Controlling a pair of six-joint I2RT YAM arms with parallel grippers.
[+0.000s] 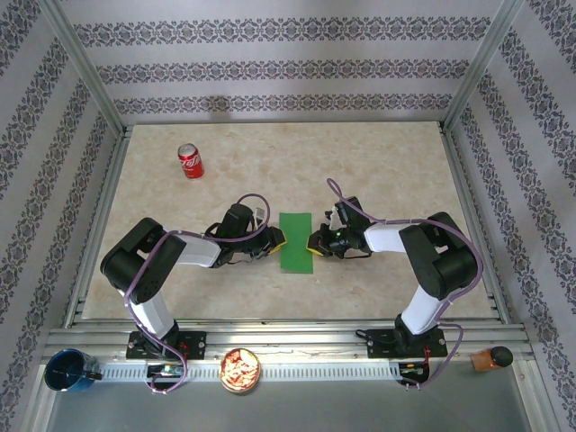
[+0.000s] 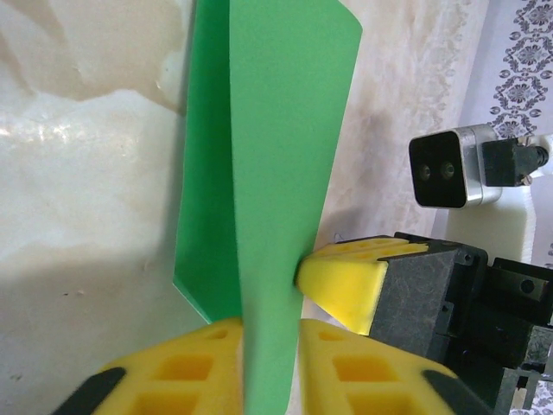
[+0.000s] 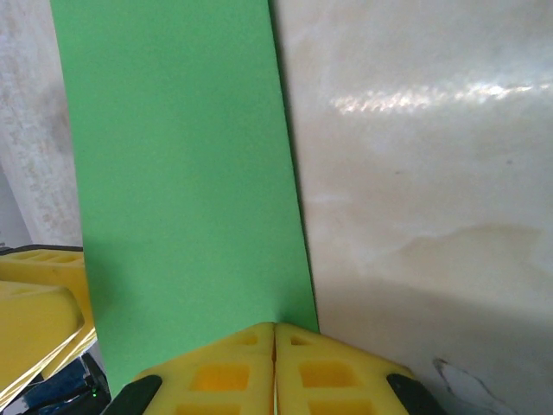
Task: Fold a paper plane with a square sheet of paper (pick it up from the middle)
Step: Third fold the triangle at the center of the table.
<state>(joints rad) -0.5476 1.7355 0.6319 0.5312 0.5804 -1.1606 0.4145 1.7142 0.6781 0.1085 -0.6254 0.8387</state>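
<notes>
Bright green paper sheet [image 1: 294,241] is between the closing jaws of the left gripper [image 2: 270,337] for folding; the nearly shut right gripper [image 3: 275,337] is pressed against it, probably as an anchor.

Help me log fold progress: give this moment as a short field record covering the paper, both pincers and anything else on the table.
paper: thin bright green paper sheet, a narrow rectangle at mid-table, one layer lifted off the other
left pincer: jaws on either side of the lifted layer; grip unclear
right pincer: nearly shut, pressed against the sheet's opposite long edge
bystander: red metal soda can, standing far left, apart from the paper
fold stage: no pointed nose yet
</notes>
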